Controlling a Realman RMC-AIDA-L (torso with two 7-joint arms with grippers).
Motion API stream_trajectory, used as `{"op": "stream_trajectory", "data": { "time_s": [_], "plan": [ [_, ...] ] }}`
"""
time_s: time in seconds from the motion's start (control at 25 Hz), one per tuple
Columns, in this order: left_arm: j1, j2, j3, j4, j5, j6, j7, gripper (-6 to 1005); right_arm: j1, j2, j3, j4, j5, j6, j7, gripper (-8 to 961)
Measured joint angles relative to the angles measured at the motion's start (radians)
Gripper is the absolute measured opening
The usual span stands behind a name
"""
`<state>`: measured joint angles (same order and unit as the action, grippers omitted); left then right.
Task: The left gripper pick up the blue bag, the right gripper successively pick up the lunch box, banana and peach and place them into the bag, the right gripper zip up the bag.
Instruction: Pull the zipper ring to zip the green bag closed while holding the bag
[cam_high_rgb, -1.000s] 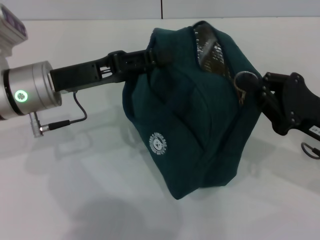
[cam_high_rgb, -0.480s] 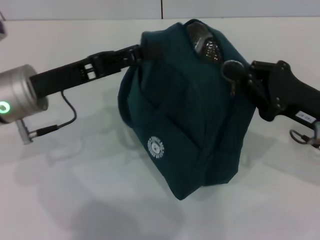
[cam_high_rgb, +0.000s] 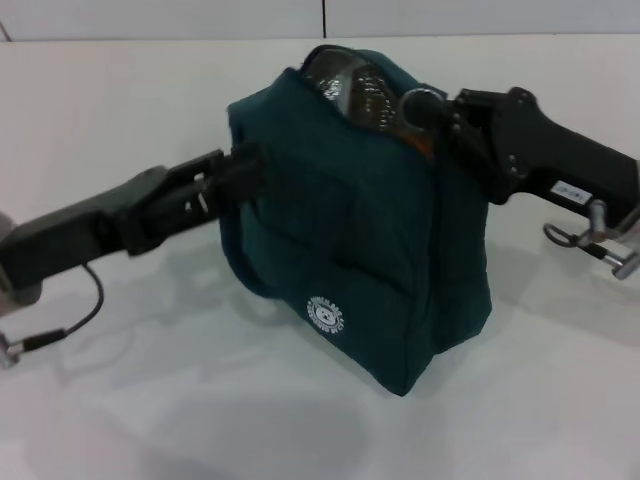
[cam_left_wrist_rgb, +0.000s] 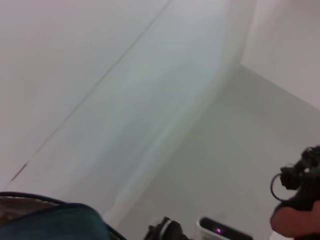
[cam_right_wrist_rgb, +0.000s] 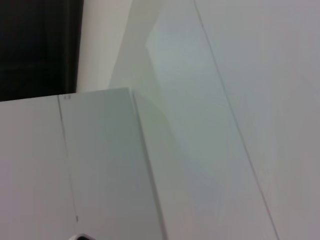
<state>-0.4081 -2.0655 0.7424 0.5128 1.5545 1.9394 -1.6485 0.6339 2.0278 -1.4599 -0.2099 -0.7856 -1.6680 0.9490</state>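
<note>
The blue bag (cam_high_rgb: 360, 250) stands upright near the middle of the white table (cam_high_rgb: 150, 400), its round white logo (cam_high_rgb: 325, 312) facing the viewer at about 6 o'clock on the front panel. The left gripper (cam_high_rgb: 243, 175) reaches in from 9 o'clock and meets the bag's left side; its fingers are closed on the fabric there, the tips buried in the cloth. The right gripper (cam_high_rgb: 432, 108) comes in from 3 o'clock and sits at the bag's upper right corner, at about 1 o'clock on the bag, pinched together on the zipper pull at the rim. The mouth of the bag is open at 12 o'clock, showing silvery lining (cam_high_rgb: 352, 85) and a small patch of orange just beside the right gripper; what that patch belongs to cannot be told. The lunch box, banana and peach cannot be made out separately. In the left wrist view a strip of the bag's rim (cam_left_wrist_rgb: 55, 222) shows, with pale wall beyond; the right wrist view shows pale wall panels and a dark area at the upper left.
</note>
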Motion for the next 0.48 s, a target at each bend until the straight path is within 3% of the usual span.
{"op": "stream_trajectory", "data": {
  "time_s": [0.28, 0.48],
  "plan": [
    [0.061, -0.007, 0.005, -0.001, 0.034, 0.021, 0.079, 685, 0.021, 0.000, -0.164, -0.073, 0.070, 0.045, 0.014, 17],
    [0.111, 0.003, -0.004, -0.001, 0.028, 0.022, 0.105, 678, 0.019, 0.000, -0.282, -0.165, 0.125, 0.124, 0.013, 17]
  ]
}}
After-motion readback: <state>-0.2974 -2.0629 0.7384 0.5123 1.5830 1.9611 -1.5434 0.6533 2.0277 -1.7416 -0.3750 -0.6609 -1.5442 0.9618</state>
